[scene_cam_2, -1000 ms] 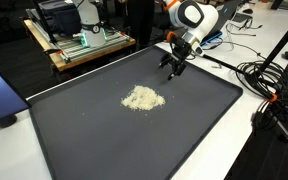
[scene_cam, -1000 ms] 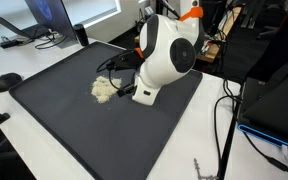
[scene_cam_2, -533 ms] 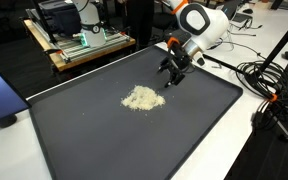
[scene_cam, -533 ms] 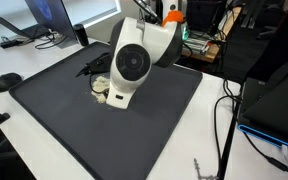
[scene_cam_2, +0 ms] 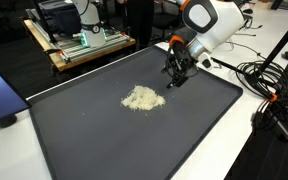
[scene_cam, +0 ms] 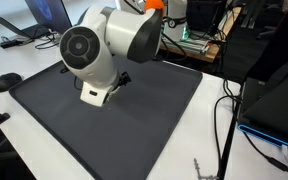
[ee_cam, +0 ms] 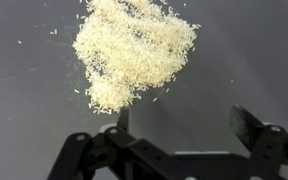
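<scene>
A loose heap of pale rice-like grains point(scene_cam_2: 142, 98) lies on the dark mat point(scene_cam_2: 104, 140); the wrist view shows the same heap point(ee_cam: 132, 48) spread out ahead of the fingers, with stray grains around it. My gripper point(scene_cam_2: 178, 78) hangs over the mat just beside the heap, apart from it. In the wrist view the gripper point(ee_cam: 182, 122) is open, its two black fingers wide apart with only bare mat between them, and one fingertip point(ee_cam: 122, 118) sits close to the heap's near edge. In an exterior view the arm's white body point(scene_cam: 102, 45) hides the heap.
The dark mat point(scene_cam: 154, 110) covers most of a white table. A laptop point(scene_cam: 39, 20) and cables lie behind it, a black mouse point(scene_cam: 8, 81) beside it. A wooden cart point(scene_cam_2: 79, 45) with equipment stands past the mat, and cables point(scene_cam_2: 264, 85) trail along the table edge.
The arm has swung across the mat, now covering the heap in one exterior view. The gripper has turned more upright beside the heap. Its jaws have stayed wide.
</scene>
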`<state>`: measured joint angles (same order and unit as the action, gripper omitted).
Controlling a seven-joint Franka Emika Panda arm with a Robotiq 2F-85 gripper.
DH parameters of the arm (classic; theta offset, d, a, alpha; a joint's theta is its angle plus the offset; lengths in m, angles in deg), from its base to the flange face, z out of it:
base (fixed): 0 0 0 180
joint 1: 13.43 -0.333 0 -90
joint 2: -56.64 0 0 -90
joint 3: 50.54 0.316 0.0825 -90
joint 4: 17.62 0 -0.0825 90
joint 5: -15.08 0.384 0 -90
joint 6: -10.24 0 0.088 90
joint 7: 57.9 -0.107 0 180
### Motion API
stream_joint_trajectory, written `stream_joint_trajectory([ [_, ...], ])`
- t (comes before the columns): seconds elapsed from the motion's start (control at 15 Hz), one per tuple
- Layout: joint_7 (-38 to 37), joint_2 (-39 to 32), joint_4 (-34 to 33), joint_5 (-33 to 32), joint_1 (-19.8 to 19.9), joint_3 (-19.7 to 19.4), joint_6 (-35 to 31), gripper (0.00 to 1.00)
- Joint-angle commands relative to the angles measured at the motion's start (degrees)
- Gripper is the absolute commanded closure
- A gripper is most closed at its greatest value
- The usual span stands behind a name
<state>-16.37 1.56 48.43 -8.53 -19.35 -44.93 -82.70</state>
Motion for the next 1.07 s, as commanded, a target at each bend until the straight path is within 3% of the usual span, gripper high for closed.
stream_joint_trajectory([
  [0.0,2.9,-3.9,-9.0,5.9,2.5,0.3,5.0,0.00],
  [0.53,8.6,-6.8,-17.0,15.4,10.6,0.5,8.7,0.00],
  [1.0,13.0,-7.1,-18.8,22.2,18.5,1.3,9.8,0.00],
])
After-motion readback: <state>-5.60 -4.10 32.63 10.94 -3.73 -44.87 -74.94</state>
